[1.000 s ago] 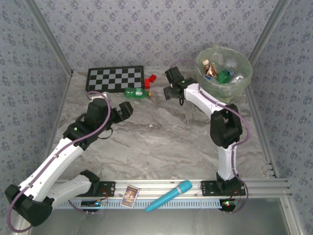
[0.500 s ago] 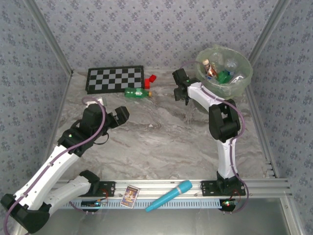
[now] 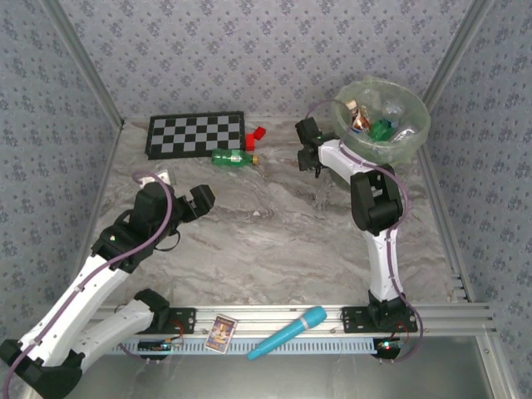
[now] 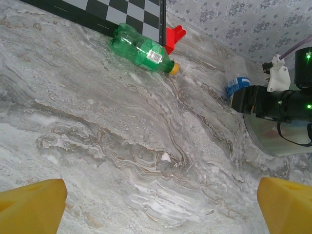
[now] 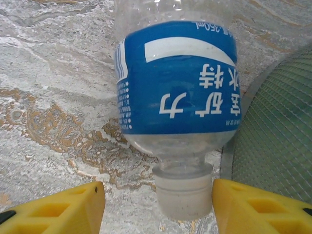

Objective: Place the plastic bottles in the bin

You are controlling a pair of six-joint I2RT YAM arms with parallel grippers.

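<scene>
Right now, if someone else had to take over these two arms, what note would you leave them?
Left gripper: open, empty, over the table.
Right gripper: open, jaws either side of the blue-label bottle at its cap, beside the bin; not gripping yet.
Done: several bottles in the bin.
Left: the blue-label bottle, then the green bottle lying by the checkerboard.
</scene>
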